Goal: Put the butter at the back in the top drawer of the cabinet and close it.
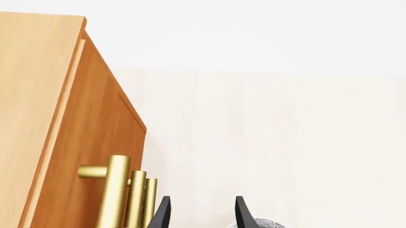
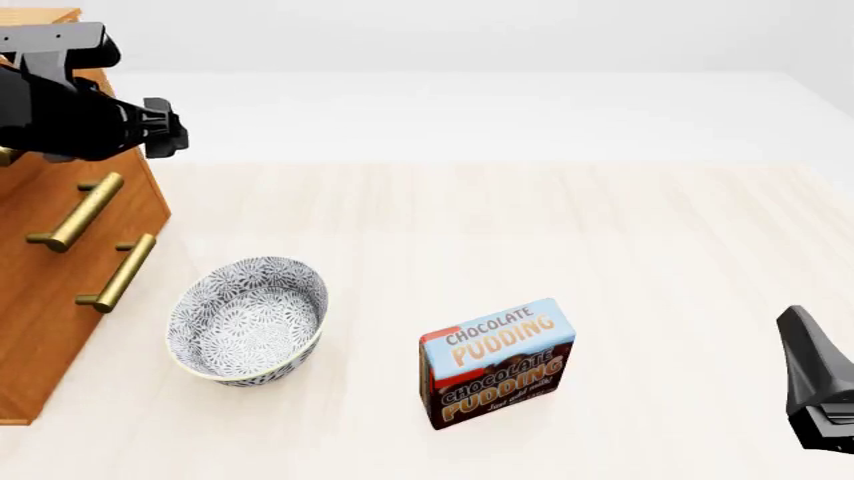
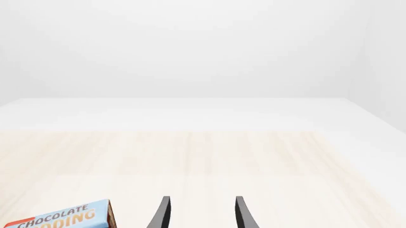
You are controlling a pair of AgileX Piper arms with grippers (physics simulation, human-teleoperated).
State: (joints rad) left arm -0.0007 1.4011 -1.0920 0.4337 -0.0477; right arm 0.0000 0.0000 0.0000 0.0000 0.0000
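Butter is in none of the three views; where the red box lies cannot be told. Nearest to hand is the cabinet [image 2: 54,300], light-brown wood, standing at the counter's left edge with its drawer fronts turned toward the middle. Two lower brass handles [image 2: 80,212] show plainly in the front view; the top drawer sits behind the left arm there, and whether it is open or shut cannot be told. The left tool [image 1: 201,213] hovers just beside the cabinet's upper corner, its two black fingers [image 1: 162,213] parted with nothing between them, three brass handles lined up close alongside in the wrist view. On the pale wooden counter [image 2: 561,220] near the cabinet rests a greyish-white ribbed bowl [image 2: 247,320], and to its right stands a Chocolate Pudding box [image 2: 497,362]. Well apart at the right edge, the right tool [image 3: 201,213] waits low over the counter, fingers spread, holding nothing.
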